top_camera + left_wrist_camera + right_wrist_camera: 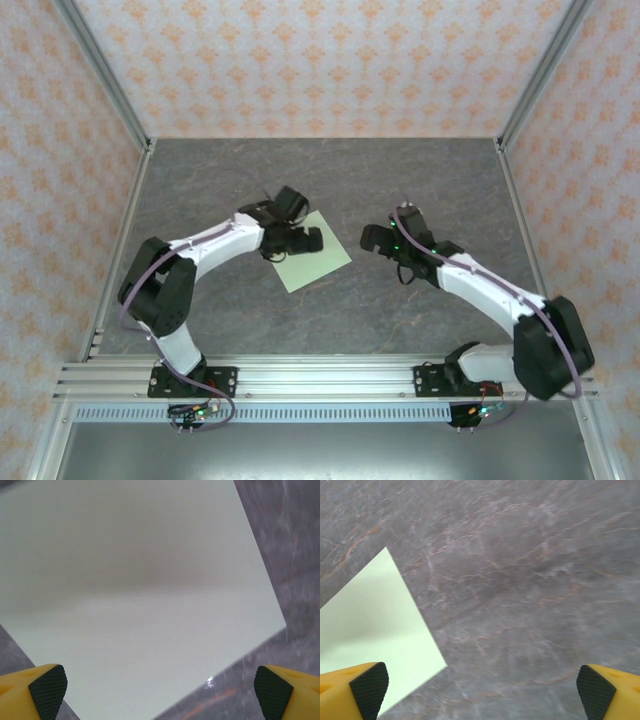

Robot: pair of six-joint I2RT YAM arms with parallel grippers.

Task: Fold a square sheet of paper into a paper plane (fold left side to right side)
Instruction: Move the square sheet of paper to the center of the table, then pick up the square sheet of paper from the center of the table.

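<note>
Our square sheet of paper (316, 262) lies flat on the tabletop (430, 180) just left of frame centre, left hand (312, 238) over it and right hand (367, 238) beside it, both released and empty, and it looks light, floppy and slippery, so we'd pinch its left edge.

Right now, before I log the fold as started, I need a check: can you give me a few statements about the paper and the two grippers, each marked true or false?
1. The paper lies flat on the table. True.
2. The left gripper is shut on the paper. False: its jaws stand open over the paper, gripping nothing.
3. The right gripper is open. True.
4. The paper is already folded into a pointed plane. False: it is a plain square with no crease showing.
5. The right gripper hangs over the middle of the paper. False: it is over bare table, beside the paper's corner.
</note>
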